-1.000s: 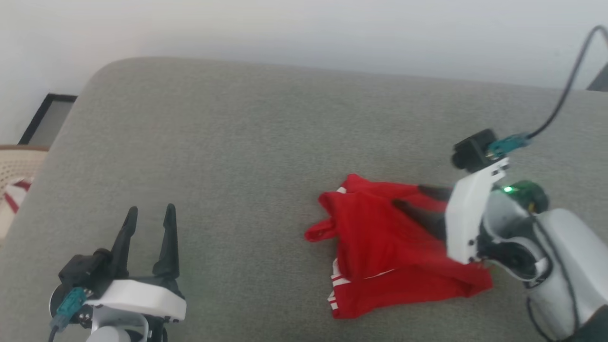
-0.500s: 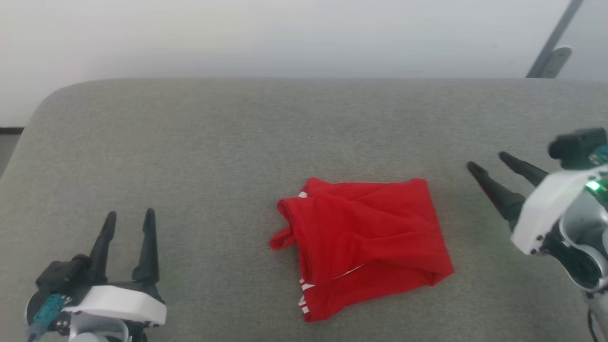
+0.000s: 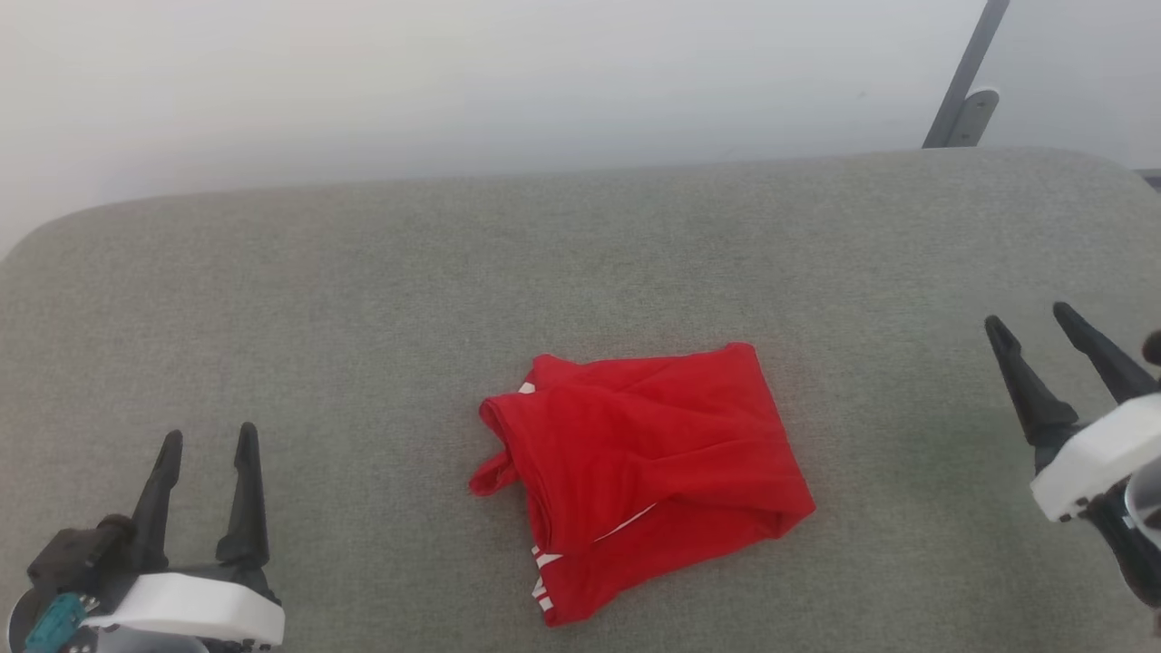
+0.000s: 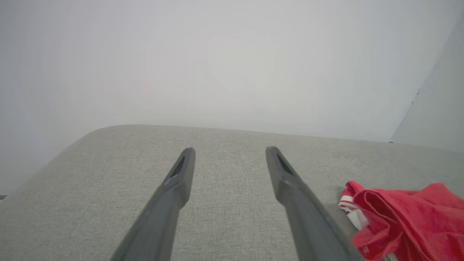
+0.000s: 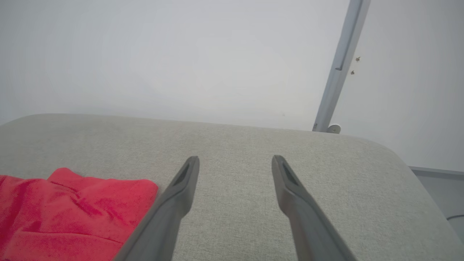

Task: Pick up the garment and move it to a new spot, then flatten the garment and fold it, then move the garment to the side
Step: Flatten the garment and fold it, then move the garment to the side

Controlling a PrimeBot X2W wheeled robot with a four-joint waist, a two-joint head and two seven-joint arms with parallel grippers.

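Observation:
The garment (image 3: 639, 467), a red shirt folded into a rough rectangle with striped red-and-white trim showing at its lower left corner, lies flat in the middle of the grey cushioned surface (image 3: 363, 299). My left gripper (image 3: 208, 438) stands open at the lower left, well apart from it. My right gripper (image 3: 1031, 321) stands open at the far right, also clear of the cloth. In the left wrist view the garment (image 4: 406, 221) sits to the right of the open left gripper (image 4: 229, 150). In the right wrist view the garment (image 5: 65, 214) lies left of the open right gripper (image 5: 235, 158).
A pale wall runs behind the surface. A grey metal post (image 3: 966, 77) leans against it at the back right, also seen in the right wrist view as the post (image 5: 339, 69). The surface's rounded right edge (image 5: 409, 163) drops to the floor.
My right gripper has lifted and drawn back to the right, off the cloth. The head camera has swung, shifting the whole picture. The left gripper stays open.

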